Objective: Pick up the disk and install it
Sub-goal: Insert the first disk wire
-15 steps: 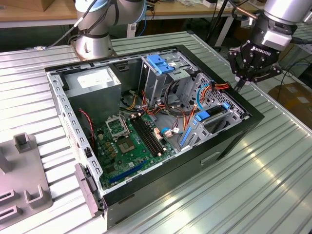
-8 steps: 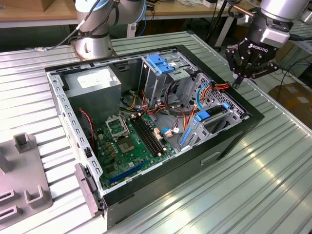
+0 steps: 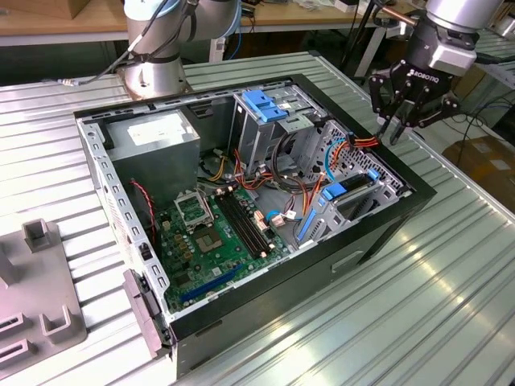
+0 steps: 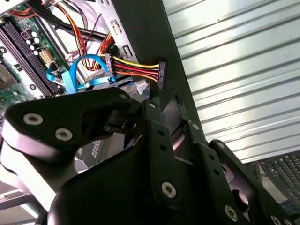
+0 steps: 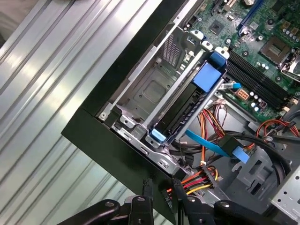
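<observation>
Over the black rim of the computer case (image 3: 422,191), at the corner where the drive bay sits, the gripper (image 3: 392,129) is held with its fingers pointing down. In the first wrist view the 2 fingertips (image 5: 146,183) are seen a little apart, with a narrow gap through which the rim shows; no object is clamped there. Just beside the fingertips a black power plug (image 4: 161,75) with red, yellow and orange wires (image 4: 133,68) is laid over the rim. It cannot be told whether the plug is touched. It is judged that the plug lies out there so that the bay is not blocked by it.

The disk (image 5: 180,115) is not carried by the gripper. It is found below the fingertips and a little inward from them, seated in the metal drive bay (image 5: 150,89) and framed by its blue carrier (image 5: 206,77). In the exterior view it looks slightly tilted, so it cannot be said for sure that it is pushed fully home. A blue data cable (image 5: 206,143) is seen loose near the disk, apparently not plugged into it. Farther from the gripper, deeper in the case, the motherboard (image 3: 217,233) is exposed.
</observation>
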Motion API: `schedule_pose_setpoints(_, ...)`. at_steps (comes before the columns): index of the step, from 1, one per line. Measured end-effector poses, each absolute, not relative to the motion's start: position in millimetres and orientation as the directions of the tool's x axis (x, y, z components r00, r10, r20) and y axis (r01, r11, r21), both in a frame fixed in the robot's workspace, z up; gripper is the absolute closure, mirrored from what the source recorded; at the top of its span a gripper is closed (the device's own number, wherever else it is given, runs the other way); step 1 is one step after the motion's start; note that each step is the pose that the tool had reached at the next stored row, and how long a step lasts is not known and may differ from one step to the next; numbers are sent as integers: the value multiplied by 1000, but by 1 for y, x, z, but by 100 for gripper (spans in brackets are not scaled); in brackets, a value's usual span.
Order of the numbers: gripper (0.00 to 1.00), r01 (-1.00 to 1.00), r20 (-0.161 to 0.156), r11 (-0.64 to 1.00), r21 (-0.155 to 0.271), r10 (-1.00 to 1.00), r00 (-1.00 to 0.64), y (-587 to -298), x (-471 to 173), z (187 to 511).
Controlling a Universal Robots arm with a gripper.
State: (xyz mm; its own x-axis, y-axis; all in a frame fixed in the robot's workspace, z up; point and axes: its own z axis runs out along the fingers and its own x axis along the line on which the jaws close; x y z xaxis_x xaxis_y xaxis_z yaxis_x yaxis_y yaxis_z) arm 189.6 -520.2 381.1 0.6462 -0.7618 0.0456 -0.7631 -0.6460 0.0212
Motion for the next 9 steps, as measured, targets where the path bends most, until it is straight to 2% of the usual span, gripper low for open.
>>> schedule_pose_setpoints(5,70,-669,46,-743,21,-668,743,-520,190,380)
schedule_pose_setpoints(9,70,-660,46,-751,21,-659,751,-520,190,380)
